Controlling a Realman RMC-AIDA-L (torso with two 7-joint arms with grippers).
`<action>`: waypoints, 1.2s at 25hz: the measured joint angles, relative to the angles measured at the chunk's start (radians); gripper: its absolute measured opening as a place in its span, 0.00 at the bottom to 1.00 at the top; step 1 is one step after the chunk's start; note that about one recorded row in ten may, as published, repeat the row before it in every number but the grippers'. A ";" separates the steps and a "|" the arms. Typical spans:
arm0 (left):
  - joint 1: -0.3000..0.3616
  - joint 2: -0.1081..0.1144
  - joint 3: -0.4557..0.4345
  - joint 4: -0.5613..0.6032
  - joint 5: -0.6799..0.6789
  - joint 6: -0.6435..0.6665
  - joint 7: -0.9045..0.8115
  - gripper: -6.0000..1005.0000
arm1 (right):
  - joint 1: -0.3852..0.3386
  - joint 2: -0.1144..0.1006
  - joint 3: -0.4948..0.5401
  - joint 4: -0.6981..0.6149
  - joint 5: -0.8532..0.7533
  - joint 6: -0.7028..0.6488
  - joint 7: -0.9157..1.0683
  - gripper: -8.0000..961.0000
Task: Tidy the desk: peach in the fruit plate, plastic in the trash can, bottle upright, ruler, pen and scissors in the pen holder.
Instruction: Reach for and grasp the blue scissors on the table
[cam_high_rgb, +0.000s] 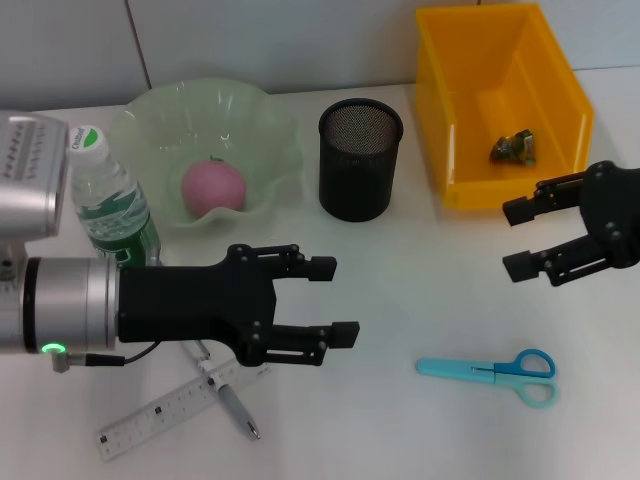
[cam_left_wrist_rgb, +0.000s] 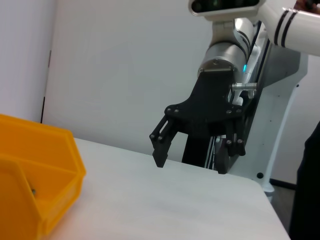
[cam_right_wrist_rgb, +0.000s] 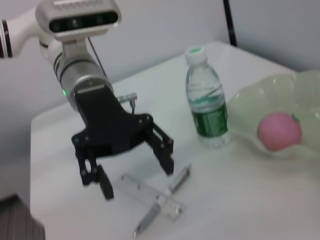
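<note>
A pink peach lies in the pale green fruit plate. The water bottle stands upright at the left. A crumpled plastic wrapper lies in the yellow bin. The black mesh pen holder stands at the back centre. The clear ruler and the pen lie crossed at the front left, under my left arm. Blue scissors lie at the front right. My left gripper is open and empty above the table. My right gripper is open and empty in front of the bin.
The right wrist view shows my left gripper above the ruler and pen, with the bottle and peach beyond. The left wrist view shows my right gripper and the bin.
</note>
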 joint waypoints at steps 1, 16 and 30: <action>0.000 0.000 0.000 0.000 0.000 0.000 0.000 0.78 | 0.000 0.000 0.000 0.000 0.000 0.000 0.000 0.83; 0.071 0.008 -0.059 -0.006 -0.005 0.000 0.119 0.77 | 0.176 0.062 -0.207 -0.076 -0.340 -0.012 0.129 0.83; 0.079 0.008 -0.112 -0.021 -0.006 -0.003 0.128 0.77 | 0.242 0.139 -0.370 -0.070 -0.530 0.027 0.130 0.83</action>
